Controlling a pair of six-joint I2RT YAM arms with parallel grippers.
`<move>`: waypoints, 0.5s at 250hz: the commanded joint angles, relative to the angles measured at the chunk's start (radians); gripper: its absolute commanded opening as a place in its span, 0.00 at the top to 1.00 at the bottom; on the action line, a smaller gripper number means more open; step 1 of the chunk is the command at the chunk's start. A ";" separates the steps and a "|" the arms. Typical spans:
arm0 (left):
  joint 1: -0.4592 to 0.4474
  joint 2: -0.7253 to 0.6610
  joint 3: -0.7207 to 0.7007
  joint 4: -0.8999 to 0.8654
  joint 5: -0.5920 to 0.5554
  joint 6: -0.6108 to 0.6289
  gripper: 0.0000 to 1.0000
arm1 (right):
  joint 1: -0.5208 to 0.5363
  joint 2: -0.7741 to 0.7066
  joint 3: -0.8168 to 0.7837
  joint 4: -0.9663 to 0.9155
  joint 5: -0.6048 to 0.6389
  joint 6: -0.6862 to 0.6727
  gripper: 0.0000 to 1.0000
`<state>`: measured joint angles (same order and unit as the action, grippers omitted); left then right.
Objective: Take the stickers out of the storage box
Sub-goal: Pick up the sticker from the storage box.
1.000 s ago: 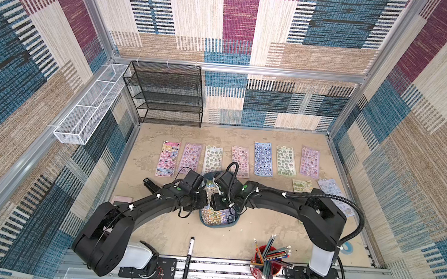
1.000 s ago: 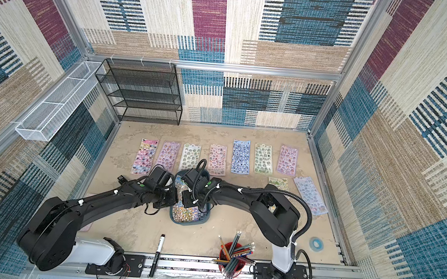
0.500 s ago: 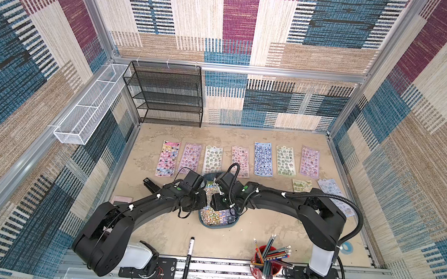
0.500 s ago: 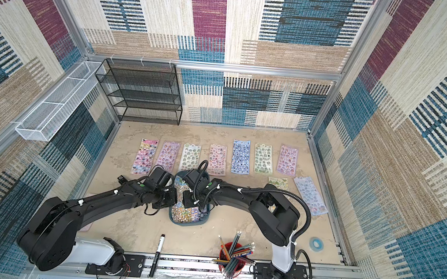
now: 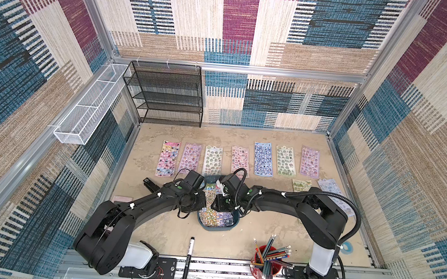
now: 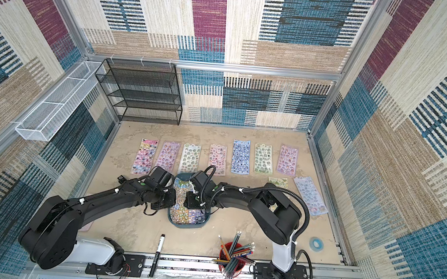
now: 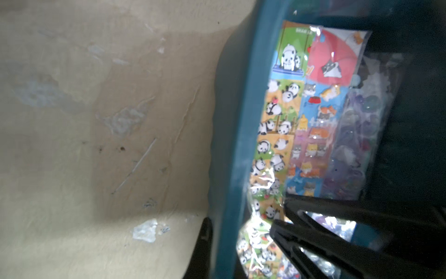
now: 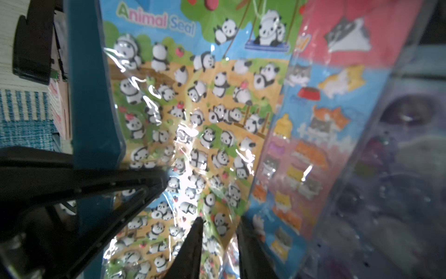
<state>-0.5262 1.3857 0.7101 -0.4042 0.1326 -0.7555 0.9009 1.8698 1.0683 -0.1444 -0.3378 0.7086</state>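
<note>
Patchwork woven walls enclose a sandy desk (image 5: 163,232). The right tool (image 8: 220,221) stands narrowly parted astride the lifted edge of the panda sticker sheet (image 8: 205,108), not visibly pinching it yet. The left tool (image 7: 239,225) is clamped tight on the storage box (image 5: 233,225) wall, steadying it. More stickers (image 6: 183,214) lie inside the box; others line the desk. It is best to close fully on that one edge alone, then lift slowly so the neighbouring sheets do not drag out.

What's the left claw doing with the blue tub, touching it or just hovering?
Touching. In the right wrist view the left gripper is shut across the storage box wall, straddling its rim with no gap showing.
</note>
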 commanded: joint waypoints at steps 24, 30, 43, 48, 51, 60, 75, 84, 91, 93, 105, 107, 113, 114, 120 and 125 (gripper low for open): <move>0.002 -0.011 0.002 0.129 0.051 -0.028 0.94 | -0.016 -0.023 -0.026 0.045 -0.111 0.040 0.60; 0.002 -0.013 0.000 0.131 0.052 -0.028 0.89 | -0.016 -0.021 -0.023 0.038 -0.106 0.040 0.60; 0.002 -0.016 -0.003 0.131 0.052 -0.030 0.82 | -0.017 -0.014 -0.019 0.023 -0.092 0.038 0.60; 0.002 -0.018 -0.003 0.132 0.052 -0.031 0.79 | -0.016 -0.011 -0.018 0.018 -0.088 0.038 0.60; 0.002 -0.019 -0.003 0.132 0.053 -0.031 0.78 | -0.016 -0.010 -0.017 0.016 -0.085 0.036 0.60; 0.002 -0.023 -0.003 0.132 0.052 -0.031 0.77 | -0.016 -0.004 -0.019 0.011 -0.080 0.036 0.59; 0.002 -0.030 -0.004 0.128 0.050 -0.033 0.75 | -0.017 0.001 -0.025 0.015 -0.078 0.036 0.59; 0.002 -0.035 -0.006 0.127 0.049 -0.033 0.74 | -0.016 0.006 -0.028 0.016 -0.078 0.034 0.59; 0.002 -0.038 -0.007 0.126 0.049 -0.032 0.72 | -0.017 0.009 -0.029 0.019 -0.082 0.032 0.59; 0.002 -0.039 -0.008 0.126 0.047 -0.033 0.72 | -0.017 0.010 -0.030 0.020 -0.082 0.032 0.59; 0.002 -0.044 -0.009 0.123 0.046 -0.032 0.69 | -0.017 0.014 -0.034 0.028 -0.087 0.034 0.60; 0.002 -0.045 -0.009 0.122 0.045 -0.031 0.69 | -0.017 0.015 -0.034 0.030 -0.087 0.036 0.61; 0.002 -0.045 -0.009 0.121 0.045 -0.031 0.69 | -0.016 0.015 -0.036 0.033 -0.088 0.037 0.63; 0.002 -0.046 -0.009 0.121 0.044 -0.031 0.69 | -0.017 0.015 -0.037 0.034 -0.088 0.038 0.63; 0.002 -0.046 -0.011 0.119 0.042 -0.031 0.68 | -0.016 0.015 -0.040 0.040 -0.087 0.040 0.64; 0.002 -0.047 -0.011 0.119 0.042 -0.031 0.69 | -0.016 0.015 -0.043 0.044 -0.088 0.042 0.65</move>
<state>-0.5247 1.3476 0.7036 -0.3058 0.1650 -0.7822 0.8833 1.8759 1.0393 -0.0990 -0.4122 0.7319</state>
